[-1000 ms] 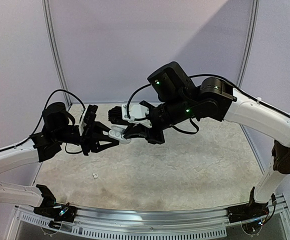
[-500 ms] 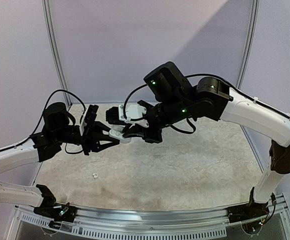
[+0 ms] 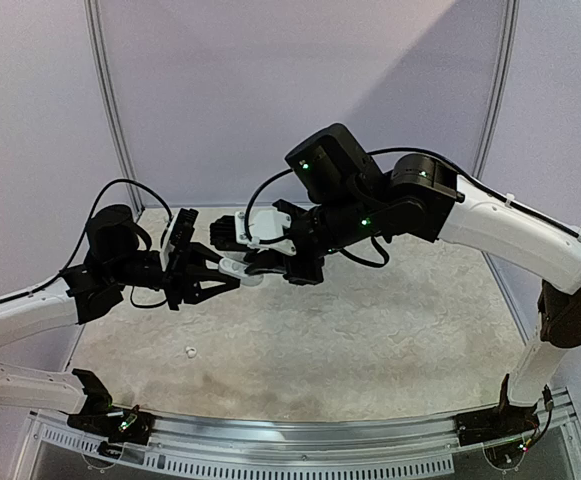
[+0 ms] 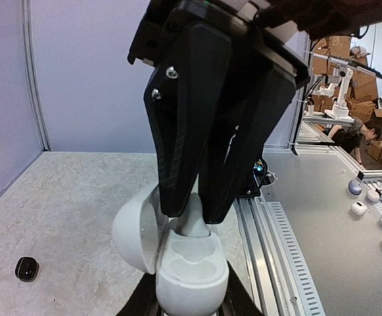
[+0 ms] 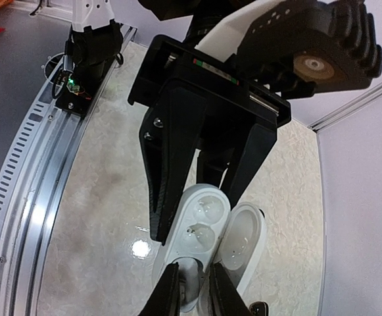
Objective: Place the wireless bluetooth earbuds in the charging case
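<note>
My left gripper (image 3: pixel 222 272) is shut on the base of an open white charging case (image 4: pixel 191 266), with its lid (image 4: pixel 133 230) swung out to the side. Two empty wells show in the right wrist view (image 5: pixel 202 220). My right gripper (image 3: pixel 257 268) is opening around a white earbud (image 4: pixel 194 220) at the far end of the case's base, touching it. The same earbud shows between the fingers in the right wrist view (image 5: pixel 192 282). A black earbud (image 4: pixel 26 268) and a white earbud (image 3: pixel 189 351) lie on the table.
Both arms meet above the table's back left. An aluminium rail (image 4: pixel 279 243) runs along the table's near edge. A second black earbud (image 5: pixel 257 308) lies below the case. Purple walls close the back and left.
The right arm has shifted slightly left, bringing the white earbud closer onto the case. The left gripper and case have barely moved.
</note>
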Action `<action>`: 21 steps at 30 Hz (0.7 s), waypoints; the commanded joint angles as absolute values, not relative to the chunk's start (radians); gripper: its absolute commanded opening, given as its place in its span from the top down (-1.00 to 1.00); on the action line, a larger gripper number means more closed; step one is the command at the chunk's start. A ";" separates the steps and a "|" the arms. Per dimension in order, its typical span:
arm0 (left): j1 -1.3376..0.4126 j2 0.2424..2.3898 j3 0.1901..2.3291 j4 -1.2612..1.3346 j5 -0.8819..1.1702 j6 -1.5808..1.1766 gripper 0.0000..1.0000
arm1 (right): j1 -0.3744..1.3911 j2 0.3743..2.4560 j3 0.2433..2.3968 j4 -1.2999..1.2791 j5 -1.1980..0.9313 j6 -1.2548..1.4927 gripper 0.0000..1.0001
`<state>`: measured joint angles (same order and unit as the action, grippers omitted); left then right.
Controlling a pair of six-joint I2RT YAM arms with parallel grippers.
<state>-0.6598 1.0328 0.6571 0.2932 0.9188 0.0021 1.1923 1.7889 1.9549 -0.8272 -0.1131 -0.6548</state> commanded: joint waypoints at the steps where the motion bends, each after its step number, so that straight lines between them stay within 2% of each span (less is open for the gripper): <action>1: -0.678 1.016 0.676 0.394 1.017 -0.030 1.00 | 1.174 1.837 1.954 -0.856 -0.006 -0.670 0.63; 21: -0.677 1.022 0.654 0.491 0.959 -0.168 1.00 | 1.175 1.820 1.945 -0.858 0.011 -0.650 0.55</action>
<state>-0.6598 1.0348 0.6483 0.3473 0.8806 -0.1490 1.1923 1.7893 1.9568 -0.8001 -0.0616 -0.6594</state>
